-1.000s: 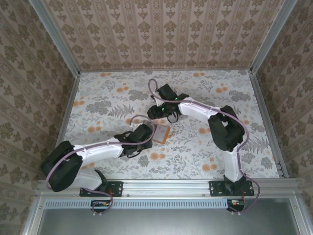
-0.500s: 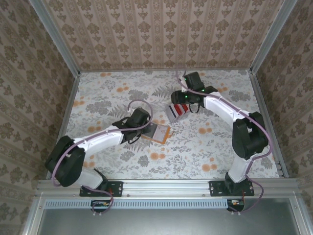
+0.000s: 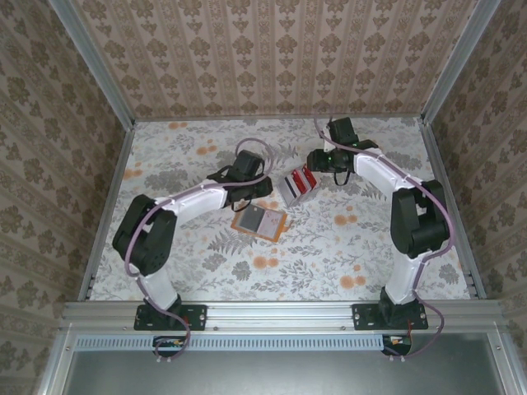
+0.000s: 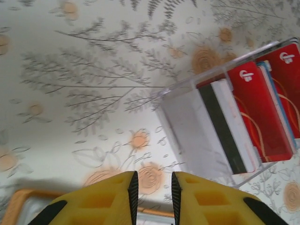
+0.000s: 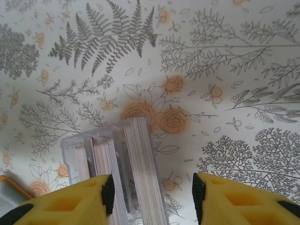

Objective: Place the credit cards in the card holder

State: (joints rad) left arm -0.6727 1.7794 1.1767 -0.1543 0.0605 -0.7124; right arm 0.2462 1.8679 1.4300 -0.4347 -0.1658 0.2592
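Note:
The credit cards (image 3: 303, 179) stand in a clear slotted stand (image 3: 290, 188) at mid-table, red faces showing. In the left wrist view they are red cards (image 4: 257, 112) and a white one with a black stripe (image 4: 228, 126). The orange-tan card holder (image 3: 260, 220) lies open just in front of the stand, grey inside up. My left gripper (image 3: 262, 191) (image 4: 153, 187) hovers between holder and stand, jaws slightly apart and empty. My right gripper (image 3: 317, 164) (image 5: 153, 194) is half open behind the stand; the stacked card edges (image 5: 140, 164) sit between its fingers near the left one.
The floral tablecloth (image 3: 362, 239) covers the table, walled by patterned panels on three sides. An orange edge of the holder (image 4: 18, 201) shows at the lower left of the left wrist view. Both arms crowd the middle of the table.
The left arm swung back from the card holder toward the stand and its jaws parted a little. The right arm moved right and back, uncovering the stand.

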